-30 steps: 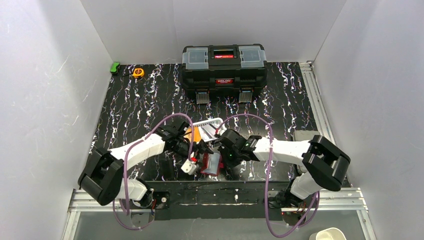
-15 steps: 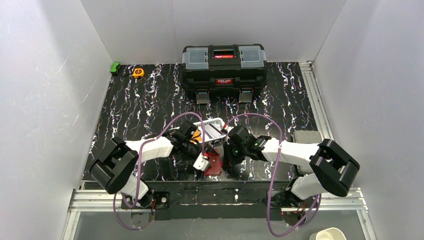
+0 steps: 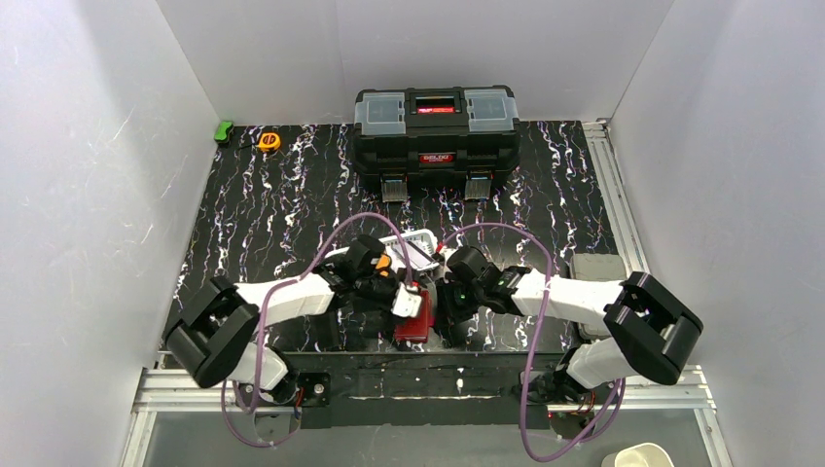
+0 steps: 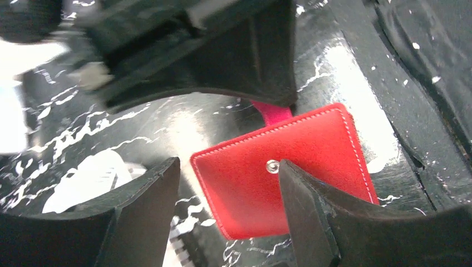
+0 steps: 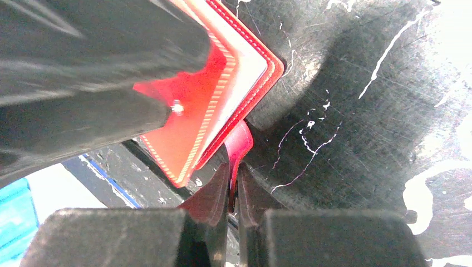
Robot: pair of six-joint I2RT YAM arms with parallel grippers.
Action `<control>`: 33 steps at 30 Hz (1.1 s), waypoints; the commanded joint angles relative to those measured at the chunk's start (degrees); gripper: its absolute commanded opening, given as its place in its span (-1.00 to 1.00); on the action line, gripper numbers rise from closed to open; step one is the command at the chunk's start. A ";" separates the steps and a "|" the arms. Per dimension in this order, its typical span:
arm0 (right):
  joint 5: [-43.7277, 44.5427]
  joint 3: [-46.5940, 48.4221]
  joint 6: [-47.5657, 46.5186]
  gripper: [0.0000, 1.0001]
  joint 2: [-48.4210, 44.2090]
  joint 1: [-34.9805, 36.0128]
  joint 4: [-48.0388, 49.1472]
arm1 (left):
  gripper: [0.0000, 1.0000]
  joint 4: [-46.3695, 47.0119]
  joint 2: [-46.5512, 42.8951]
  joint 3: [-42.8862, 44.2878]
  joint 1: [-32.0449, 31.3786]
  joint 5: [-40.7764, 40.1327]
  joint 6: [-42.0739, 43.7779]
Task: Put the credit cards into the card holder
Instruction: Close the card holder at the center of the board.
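The red card holder (image 3: 412, 319) lies on the black marbled table near the front edge, between my grippers. My right gripper (image 5: 234, 172) is shut on its red snap tab (image 5: 239, 146), and the holder (image 5: 192, 130) gapes a little, showing a pale inner layer. My left gripper (image 4: 228, 164) is open and hovers just above the holder (image 4: 300, 167), with one finger over its snap stud. An orange card (image 3: 385, 263) shows in the white mesh basket (image 3: 416, 240), partly hidden by my left arm. The other cards are hidden.
A big black toolbox (image 3: 435, 136) stands at the back centre. An orange tape measure (image 3: 269, 141) and a green object (image 3: 224, 129) lie at the back left. A grey block (image 3: 595, 265) sits at the right edge.
My left gripper has shifted a little right and back over the card holder. My right gripper has kept its hold on the tab.
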 commanded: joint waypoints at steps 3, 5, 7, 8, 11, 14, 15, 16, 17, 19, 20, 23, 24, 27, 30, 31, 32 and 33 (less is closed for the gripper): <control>-1.25 0.30 0.67 -0.96 -1.55 -0.50 0.89 | 0.29 -8.13 -11.78 3.88 1.91 -2.29 -19.34; -1.44 0.36 0.72 -0.96 -1.34 -0.50 0.99 | 0.29 -9.64 -13.44 4.70 2.35 -2.96 -26.02; -1.59 0.66 0.82 -0.96 -0.88 -0.50 0.91 | 0.29 -11.08 -13.74 5.70 2.53 -2.87 -31.24; -1.64 0.86 0.84 -0.96 -0.62 -0.50 0.87 | 0.28 -11.12 -13.46 5.64 2.51 -2.92 -33.48; -1.76 1.27 1.07 -0.95 -0.07 -0.50 0.63 | 0.19 -11.05 -11.68 5.57 2.54 -4.14 -37.59; -1.67 1.04 1.28 -0.95 -0.38 -0.58 0.90 | 0.15 -10.08 -9.86 4.85 2.56 -6.14 -38.22; -1.77 0.85 1.30 -0.95 -0.50 -0.61 1.27 | 0.14 -9.77 -8.84 4.73 2.51 -6.78 -38.73; -1.79 0.79 1.30 -0.95 -0.71 -0.59 1.47 | 0.13 -9.83 -7.92 4.95 2.52 -7.20 -39.35; -1.83 0.66 1.25 -0.94 -0.91 -0.63 1.71 | 0.12 -9.92 -7.06 5.27 2.54 -7.02 -39.91; -2.01 0.45 1.09 -0.94 -1.41 -0.78 2.13 | 0.07 -9.10 -5.30 5.63 2.51 -6.34 -40.79; -2.25 0.29 1.10 -0.94 -1.67 -0.95 2.45 | 0.04 -8.68 -4.28 5.77 2.52 -5.94 -40.87; -2.76 -0.30 1.16 -0.93 -2.35 -1.64 3.14 | -0.01 -7.41 -2.13 5.45 2.27 -6.04 -38.92; -3.01 -0.41 1.23 -0.93 -2.38 -1.91 3.24 | -0.02 -7.06 -1.72 4.98 2.06 -6.14 -37.39; -3.65 -0.68 1.59 -0.93 -2.24 -2.87 3.65 | -0.04 -6.12 -0.81 3.58 1.61 -6.38 -33.99; -4.19 -0.75 2.31 -0.93 -1.69 -3.92 4.45 | -0.08 -6.55 -0.30 2.54 0.59 -4.90 -30.53; -4.34 -0.72 2.49 -0.93 -1.50 -4.29 4.75 | -0.08 -6.35 -0.31 1.87 0.07 -4.80 -29.01; -4.63 -0.69 2.69 -0.94 -1.15 -4.76 5.12 | -0.08 -6.15 -0.35 1.28 -0.28 -4.89 -28.09; -5.03 -0.65 2.80 -0.94 -0.92 -5.06 5.47 | -0.08 -5.73 -0.30 0.74 -0.82 -5.27 -27.37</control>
